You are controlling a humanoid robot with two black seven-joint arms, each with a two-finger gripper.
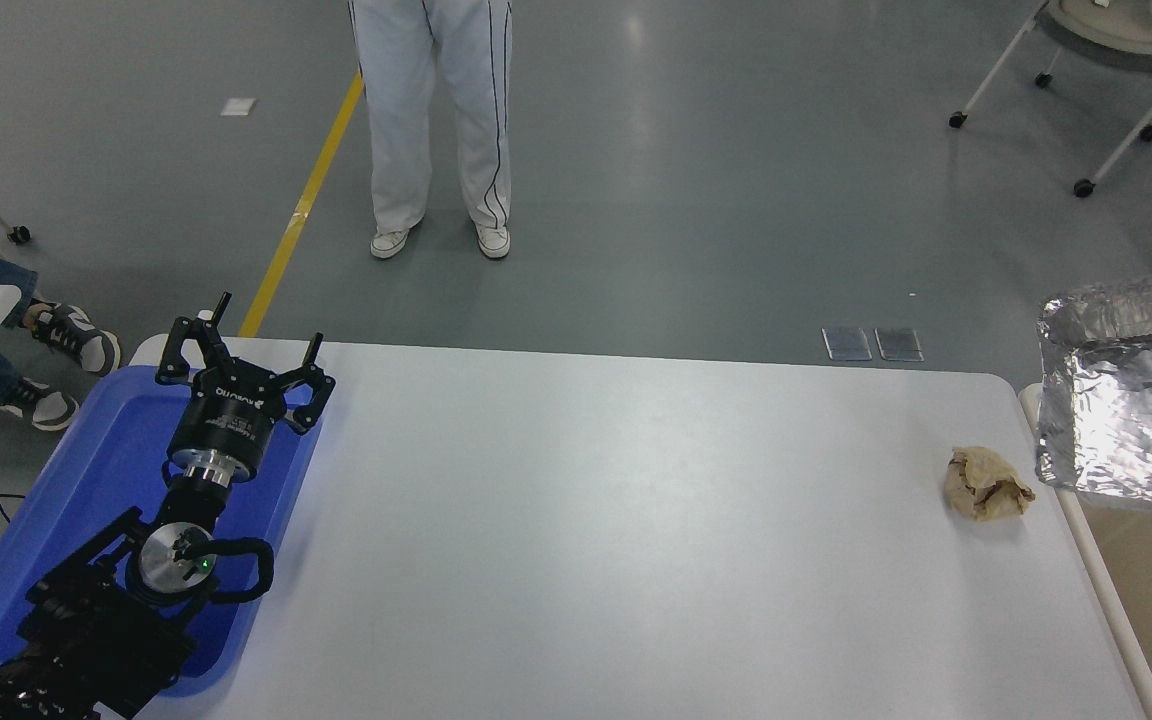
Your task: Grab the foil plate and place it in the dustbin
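Note:
The foil plate (1126, 400), a shiny crinkled silver tray, hangs at the picture's right edge, which cuts off its right part. It is tilted above the far end of the dustbin (1108, 600), whose off-white rim and beige inside show at the lower right. The right gripper is out of view, so what holds the plate cannot be seen. My left gripper (244, 345) is parked open over the blue tray at the lower left, with nothing between its fingers.
A crumpled tan paper ball (986, 485) lies on the white table (596, 520) near its right edge. A blue tray (86, 480) sits at the left. A person (441, 120) stands beyond the far side; a wheeled chair (1106, 60) is at the top right.

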